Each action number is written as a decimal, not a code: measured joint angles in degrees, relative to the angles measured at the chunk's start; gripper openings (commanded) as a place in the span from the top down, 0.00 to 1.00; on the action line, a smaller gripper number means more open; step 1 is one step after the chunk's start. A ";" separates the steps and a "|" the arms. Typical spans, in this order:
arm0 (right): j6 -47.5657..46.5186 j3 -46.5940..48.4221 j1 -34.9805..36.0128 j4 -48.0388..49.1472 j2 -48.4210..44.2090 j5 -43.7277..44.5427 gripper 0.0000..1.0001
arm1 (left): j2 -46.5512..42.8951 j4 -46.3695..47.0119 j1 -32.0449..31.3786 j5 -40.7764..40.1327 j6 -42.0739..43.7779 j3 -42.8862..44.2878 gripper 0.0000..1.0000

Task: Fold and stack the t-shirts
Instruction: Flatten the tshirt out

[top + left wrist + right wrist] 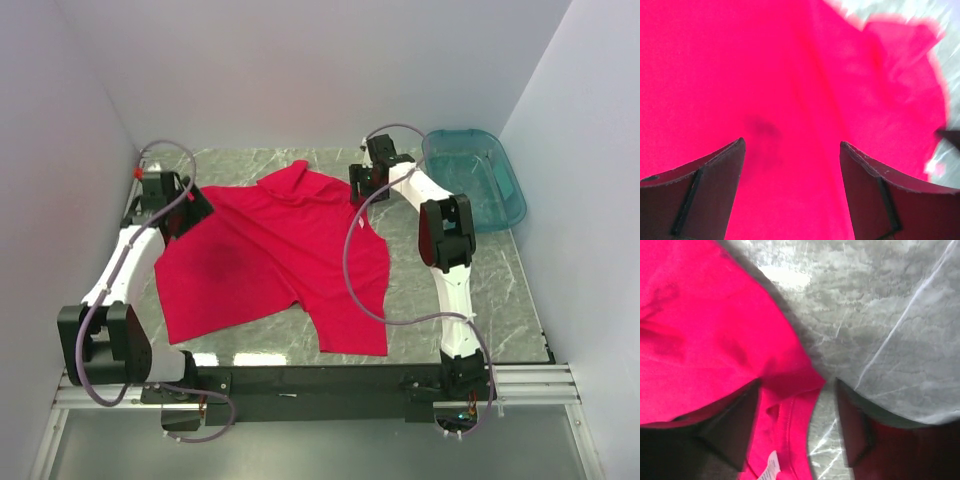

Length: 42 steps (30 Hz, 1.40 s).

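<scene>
A grey-green marbled table (500, 290) lies between plain white walls (300, 70). At its far right corner sits a translucent teal plastic bin (478, 190), turned slightly askew to the table's edge. A silver metal rail (530, 380) runs along the near side.

Grey marbled table (500, 300), plain white walls (300, 70), soft even light.

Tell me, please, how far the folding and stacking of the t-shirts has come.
Done: nothing yet. The red cotton t-shirt lies unfolded and a little rumpled on the grey marble table, and no stack shows. In hand: the right gripper, jaws apart, straddles the shirt's edge near its white label; the left gripper hangs open over the cloth. Left: every fold, then stacking.
</scene>
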 measured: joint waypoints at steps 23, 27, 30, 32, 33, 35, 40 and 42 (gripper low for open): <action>-2.69 -25.31 -13.31 1.66 -17.73 -3.32 0.88 | -14.91 -6.08 1.51 3.50 -0.24 -17.70 0.17; -4.13 -25.81 -12.68 1.79 -18.05 -3.85 0.85 | -14.21 -6.36 1.84 3.10 0.07 -17.11 0.16; -5.11 -27.67 -12.26 2.32 -19.19 -3.87 0.88 | -12.11 -6.40 2.29 2.51 0.63 -14.95 0.17; -5.68 -28.61 -12.22 2.51 -19.89 -3.82 0.91 | -10.56 -5.88 2.51 2.21 1.09 -13.55 0.17; -5.79 -29.00 -12.22 2.69 -20.17 -3.76 0.91 | -9.90 -5.68 2.58 2.05 1.38 -12.98 0.17; -6.21 -29.66 -12.22 3.15 -20.76 -3.56 0.88 | -8.79 -5.35 2.71 1.84 1.84 -12.17 0.17; -10.67 -32.09 -12.20 4.11 -24.30 -4.74 0.42 | -7.43 -5.16 3.04 1.42 3.78 -10.49 0.17; -13.60 -32.26 -12.15 3.89 -26.56 -6.12 0.35 | -6.51 -4.50 3.32 1.42 4.52 -9.20 0.17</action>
